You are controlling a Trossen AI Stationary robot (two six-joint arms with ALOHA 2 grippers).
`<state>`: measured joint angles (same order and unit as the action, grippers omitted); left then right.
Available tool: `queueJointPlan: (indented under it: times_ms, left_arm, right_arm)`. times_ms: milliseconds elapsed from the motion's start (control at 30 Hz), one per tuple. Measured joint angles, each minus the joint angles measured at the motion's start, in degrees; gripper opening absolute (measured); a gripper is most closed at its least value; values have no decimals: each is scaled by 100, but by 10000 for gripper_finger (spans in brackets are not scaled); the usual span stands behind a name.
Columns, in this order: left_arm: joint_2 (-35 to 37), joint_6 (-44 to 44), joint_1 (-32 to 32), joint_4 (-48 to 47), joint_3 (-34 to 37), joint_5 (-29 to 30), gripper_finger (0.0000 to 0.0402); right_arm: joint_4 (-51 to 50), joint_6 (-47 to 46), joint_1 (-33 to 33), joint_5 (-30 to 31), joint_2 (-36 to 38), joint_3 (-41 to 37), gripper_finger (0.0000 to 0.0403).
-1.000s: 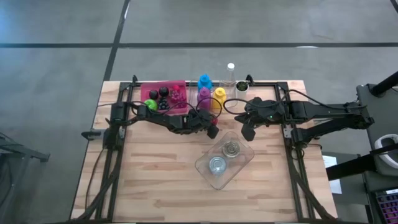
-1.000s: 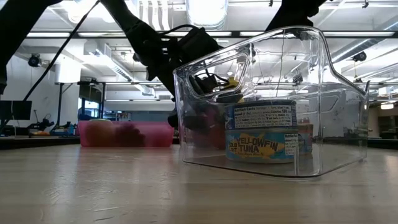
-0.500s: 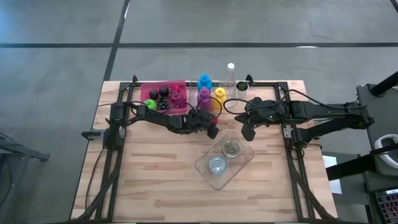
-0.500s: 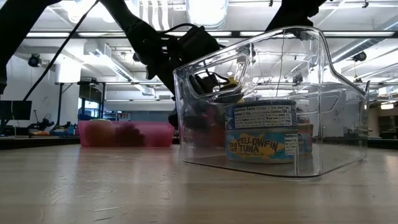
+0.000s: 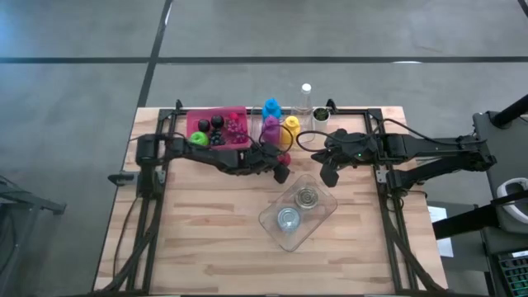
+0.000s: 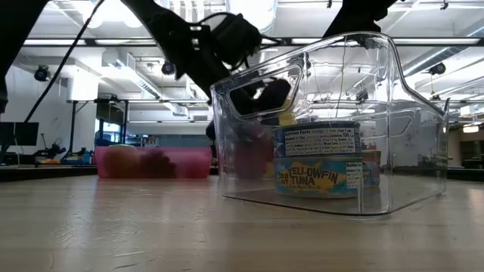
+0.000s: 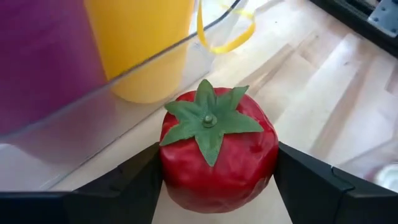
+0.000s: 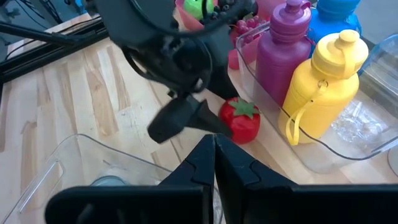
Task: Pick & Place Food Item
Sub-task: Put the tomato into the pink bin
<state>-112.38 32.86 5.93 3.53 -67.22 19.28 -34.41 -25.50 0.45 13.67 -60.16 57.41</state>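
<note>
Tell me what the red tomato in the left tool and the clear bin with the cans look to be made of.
Tomato: likely moulded plastic or rubber; glossy dimpled red skin, flat stiff green leaf cap.
Clear bin: apparently rigid transparent plastic; see-through walls with bright glints and a moulded handle cut-out.

Around the wooden table [image 5: 206, 239], grey concrete floor [image 5: 74, 91] crossed by dark lines; behind it, bright ceiling lights [image 6: 253, 11] and exposed ducts [image 6: 136, 68].
</note>
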Motion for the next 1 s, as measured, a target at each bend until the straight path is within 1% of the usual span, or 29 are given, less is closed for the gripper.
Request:
queueJointPlan:
  times_ms: [300,433,533,633,767,833,1000]
  left_arm:
    - [899,-144,-104,-1337,0,-8,281]
    - [1393,-136,-114,-2085,0,0,277]
    - [1808,-131,-114,-2696,0,111,275]
    - [2219,-135,-101,-3240,0,527,277]
    - [2600,-137,-70,-3844,0,1570,281]
    - [2687,-140,4,-3998,0,1949,281]
    - [2560,-144,487,-4295,4,2018,275]
  right_arm:
    - [-1,-2,2,0,0,0,8]
    - [13,-3,2,0,0,0,8]
    - [34,-4,2,0,0,0,8]
    - [50,-4,2,2,0,0,8]
    - [75,-4,2,31,1,0,8]
    - [78,-2,2,51,2,0,8]
    - [81,-2,2,100,2,0,8]
